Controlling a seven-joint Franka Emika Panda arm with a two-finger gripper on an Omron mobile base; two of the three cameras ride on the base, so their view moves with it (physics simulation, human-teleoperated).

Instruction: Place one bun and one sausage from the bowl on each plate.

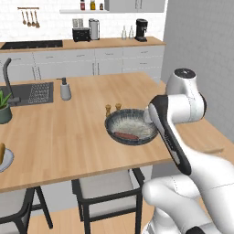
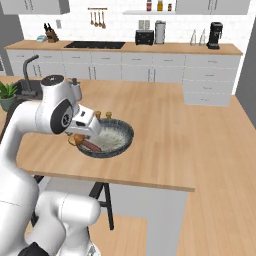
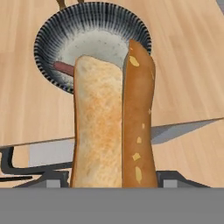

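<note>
Left base view: dark speckled bowl on wooden surface near front edge, sausage lying inside. Arm covers bowl's right rim.

Right base view: bowl just beside hand; sausage at its near side.

Hand view: pincer part open, clamped on split bun, held lengthwise above surface edge. Bowl beyond, sausage at its left.
</note>
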